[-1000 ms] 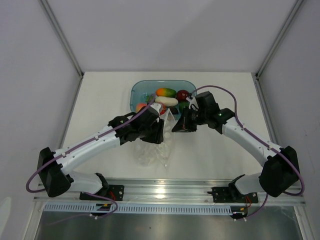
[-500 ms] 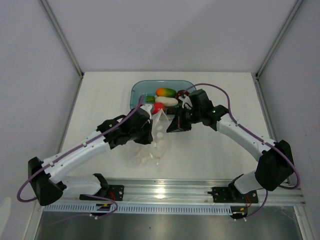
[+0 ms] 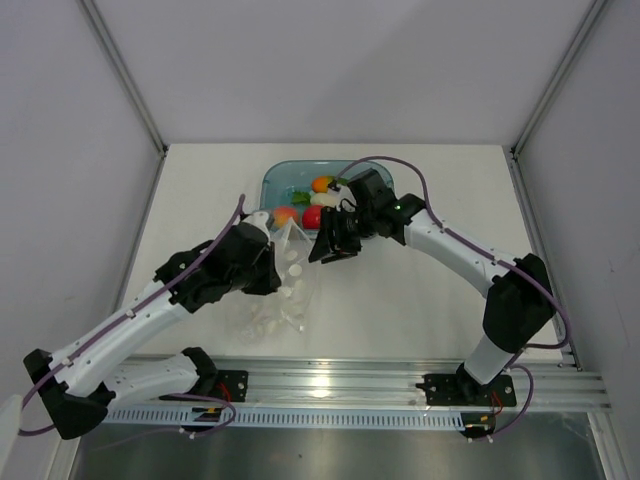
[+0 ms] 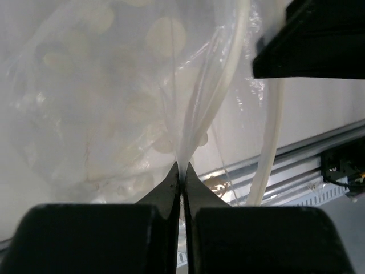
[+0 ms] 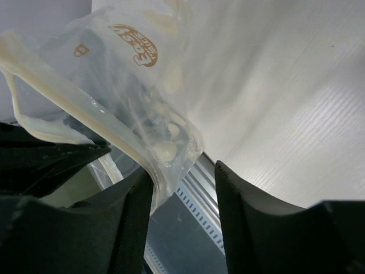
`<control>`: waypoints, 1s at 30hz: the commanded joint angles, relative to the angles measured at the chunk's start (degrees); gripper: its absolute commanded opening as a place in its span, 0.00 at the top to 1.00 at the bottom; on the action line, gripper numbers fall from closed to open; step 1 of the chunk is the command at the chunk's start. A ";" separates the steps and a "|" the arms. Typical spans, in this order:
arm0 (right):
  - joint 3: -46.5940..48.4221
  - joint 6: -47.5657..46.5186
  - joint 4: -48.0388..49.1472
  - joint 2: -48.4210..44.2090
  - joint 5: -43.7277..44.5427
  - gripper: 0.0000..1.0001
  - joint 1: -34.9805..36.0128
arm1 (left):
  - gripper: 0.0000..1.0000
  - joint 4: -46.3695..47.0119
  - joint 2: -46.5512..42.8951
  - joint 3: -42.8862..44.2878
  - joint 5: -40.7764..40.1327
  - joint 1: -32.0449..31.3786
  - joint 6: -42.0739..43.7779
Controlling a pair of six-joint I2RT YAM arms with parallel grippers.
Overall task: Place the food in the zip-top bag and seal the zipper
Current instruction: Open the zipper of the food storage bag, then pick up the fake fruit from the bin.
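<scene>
The clear crinkly zip-top bag [image 3: 283, 292] hangs tilted over the table, left of centre. My left gripper [image 3: 276, 258] is shut on a fold of its film [image 4: 182, 168]. My right gripper [image 3: 326, 246] stands open at the bag's upper right. One bag corner [image 5: 171, 165] lies against its left finger, with a wide gap to the other. The zipper [image 5: 85, 114] shows as a pale strip along the bag's edge. The food sits in the teal tub [image 3: 275, 180]: an orange-green piece [image 3: 322, 184], a red one [image 3: 313, 217], a peach one [image 3: 285, 214] and a white one [image 3: 324, 198]. The right arm hides part of the tub.
The white table [image 3: 420, 300] is walled at the back and both sides. A metal rail [image 3: 330, 385] runs along the near edge, by both arm bases. The bag [image 4: 114, 85] fills most of the left wrist view, with the right gripper's black body [image 4: 319, 40] above it.
My left gripper has shut on the bag and drawn it leftward. My right gripper has followed to the left and opened, letting go of the bag's edge.
</scene>
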 commanded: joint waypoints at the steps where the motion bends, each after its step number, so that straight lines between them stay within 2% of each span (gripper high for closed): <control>1: 5.89 -4.18 -4.28 2.54 2.18 0.49 0.20 | 1.00 -5.37 -2.06 -1.64 -3.36 3.01 -5.01; 8: 14.25 -7.35 -8.07 3.52 7.01 0.37 -0.06 | 0.99 -6.88 -4.61 -4.36 -3.73 9.42 -4.06; 13: 19.52 -8.05 -9.03 7.29 11.57 0.36 -2.26 | 1.00 -6.10 -4.35 -4.63 -3.02 11.80 -2.04; 18: 30.22 -9.29 -12.55 18.08 20.71 0.34 -3.75 | 0.99 -4.95 -3.56 -4.63 -2.85 12.15 -0.27; 20: 36.97 -8.59 -16.04 24.05 27.45 0.28 -4.02 | 0.99 -4.51 -2.76 -4.80 -0.58 12.50 0.25; 23: 45.07 -9.54 -19.66 31.44 30.74 0.24 -4.28 | 0.99 -2.40 -2.24 -5.77 1.81 12.59 1.04; 30: 48.53 -8.15 -17.48 38.41 33.38 0.23 -5.16 | 0.99 -0.91 -1.88 -7.00 2.25 13.47 1.40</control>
